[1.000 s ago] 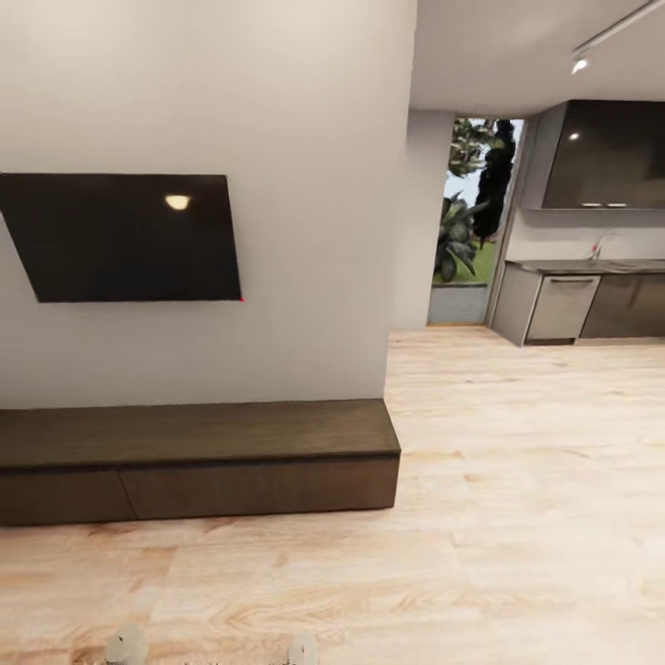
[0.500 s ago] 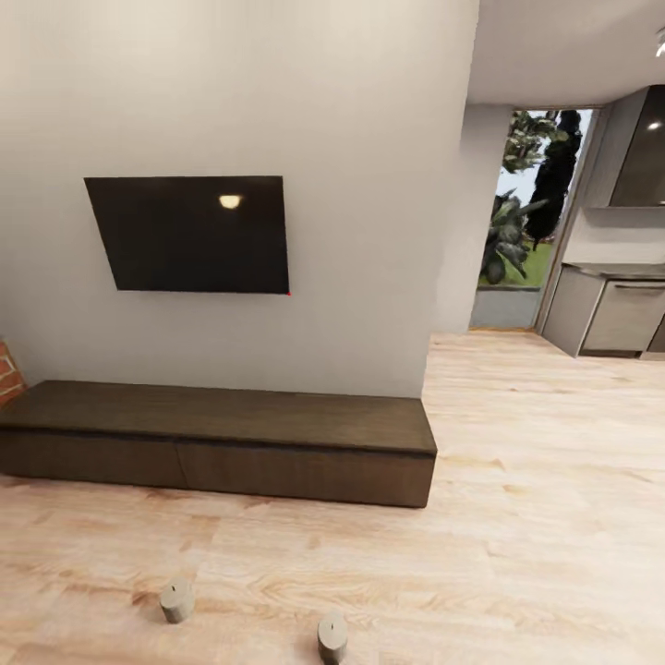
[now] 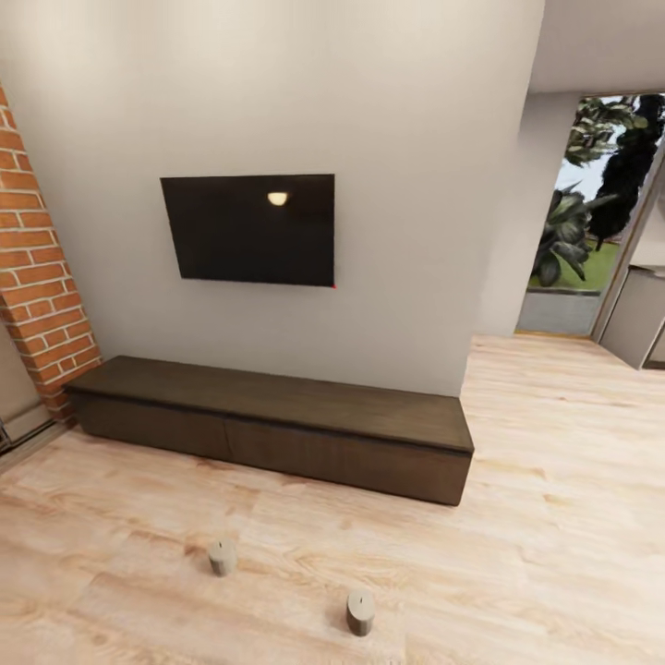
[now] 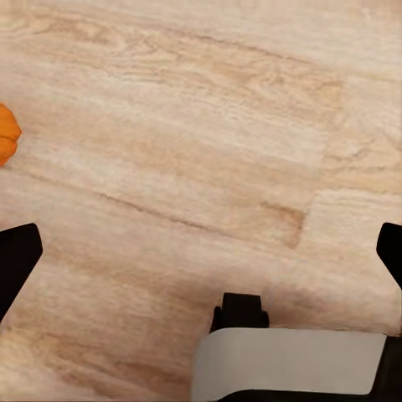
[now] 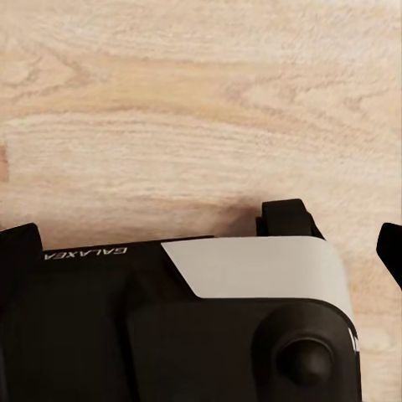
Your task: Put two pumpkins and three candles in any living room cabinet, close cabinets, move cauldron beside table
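Observation:
The cabinet (image 3: 277, 420) is a long, low, dark brown unit against the white wall, and its drawer fronts look shut. Two candles stand upright on the wood floor in front of it, one candle (image 3: 222, 557) to the left and the other candle (image 3: 360, 611) nearer me. A pumpkin (image 4: 7, 134) shows as an orange sliver on the floor at the edge of the left wrist view. My left gripper (image 4: 203, 251) hangs open over bare floor, holding nothing. My right gripper (image 5: 205, 247) is open too, above the robot's own base. The table and cauldron are out of view.
A black TV (image 3: 249, 229) hangs above the cabinet. A red brick wall (image 3: 37, 277) closes the left side. At the right, a doorway (image 3: 591, 222) opens to plants, with a grey kitchen unit (image 3: 637, 319) beside it. Wood floor (image 3: 554, 517) stretches to the right.
The head view has swung left, so everything has shifted right in the picture. The brick wall has come in, the kitchen has nearly left, and both candles now show in full.

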